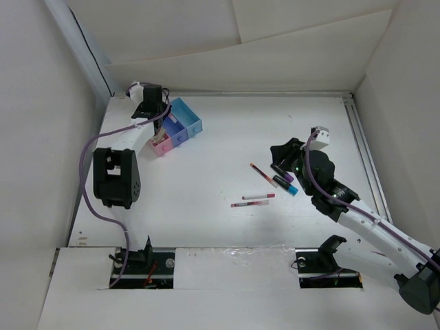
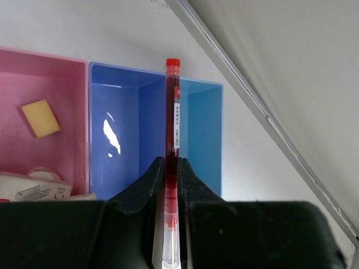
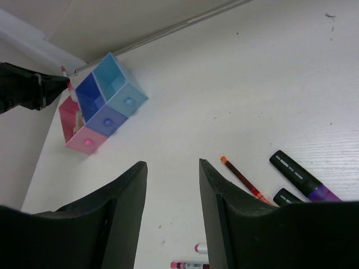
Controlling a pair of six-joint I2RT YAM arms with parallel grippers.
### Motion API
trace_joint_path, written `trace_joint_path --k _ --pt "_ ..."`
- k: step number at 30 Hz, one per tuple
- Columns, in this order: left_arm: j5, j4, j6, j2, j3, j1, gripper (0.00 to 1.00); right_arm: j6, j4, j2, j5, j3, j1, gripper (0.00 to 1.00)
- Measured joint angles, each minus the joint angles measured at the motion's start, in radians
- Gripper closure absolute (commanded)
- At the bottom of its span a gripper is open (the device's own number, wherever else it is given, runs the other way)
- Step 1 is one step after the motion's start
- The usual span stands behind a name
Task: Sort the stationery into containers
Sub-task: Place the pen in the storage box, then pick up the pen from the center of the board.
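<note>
Table (image 1: 220,151) white, matte | walls (image 1: 309,48) white panels | bins (image 1: 177,127) far-left corner

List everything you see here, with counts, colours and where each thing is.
bins: three joined, pink, blue, light blue; far left of the table.
eraser: one, yellow-beige; in the pink bin.
white packet: one; in the pink bin, partly hidden.
red pen: one; held above the two blue bins.
loose pens: three, one orange-red, two pink-and-white; table centre-right.
markers: two, dark, purple and cyan ends; beside loose pens.
left gripper: shut on red pen.
right gripper: open, near the markers.
</note>
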Motion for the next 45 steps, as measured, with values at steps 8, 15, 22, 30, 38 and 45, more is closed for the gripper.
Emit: trace_joint_path --k 8,15,22,30,38,45 --pt "-0.039 0.005 0.004 0.016 -0.022 0.000 0.88 0.000 0.000 0.006 0.000 0.000 0.000 0.51" --pt "-0.045 0.009 0.023 0.043 -0.022 0.000 0.78 0.000 0.000 0.031 0.000 0.002 0.000 0.51" --pt "-0.053 0.017 0.046 0.042 -0.022 0.000 0.73 0.000 0.002 0.039 0.000 0.003 0.000 0.51" --pt "-0.068 0.092 0.129 -0.109 -0.161 -0.087 0.81 -0.001 0.001 0.033 0.031 0.004 0.000 0.80" --pt "-0.128 0.214 0.178 -0.255 -0.284 -0.542 0.85 -0.004 0.007 -0.018 0.108 0.004 0.000 0.91" --pt "-0.151 0.178 0.124 -0.132 -0.330 -0.761 0.69 0.005 -0.007 0.002 0.145 0.004 0.000 0.77"
